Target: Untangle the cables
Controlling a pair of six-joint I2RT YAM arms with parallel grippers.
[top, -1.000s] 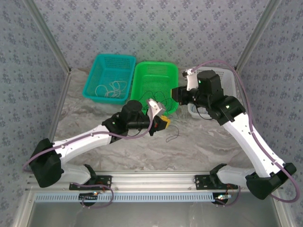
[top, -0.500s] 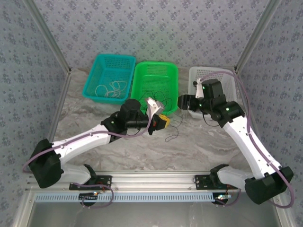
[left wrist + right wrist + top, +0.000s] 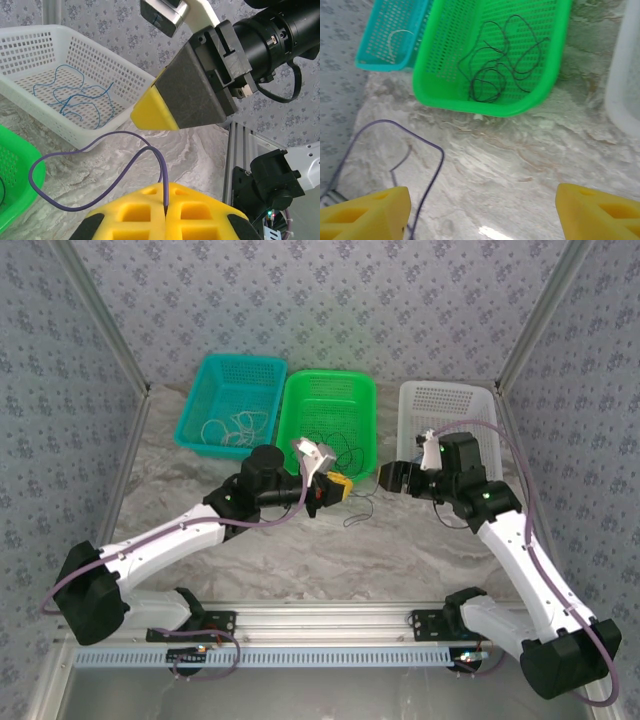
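Your left gripper (image 3: 165,202) has its yellow pads (image 3: 200,200) pressed together on a thin purple cable (image 3: 120,133), pinching it in the seam between them. From that pinch the cable rises, curls into one open loop and trails onto the marbled table (image 3: 330,560), between your two grippers and just in front of the green basket (image 3: 330,376). Your right gripper (image 3: 480,215) is spread wide and holds nothing. Its yellow fingertips (image 3: 367,215) stand far apart above the table, and the purple cable runs just beside one of them, though whether it touches cannot be told. From above, the two grippers face each other across a small gap. The remaining cables are all very thin and lie in loose loops: black cables (image 3: 500,60) in the green basket, blue cables (image 3: 75,95) squiggled over the floor of the white basket (image 3: 445,387), and whitish cables (image 3: 235,427) coiled in the teal basket (image 3: 243,358) at the left of the row.
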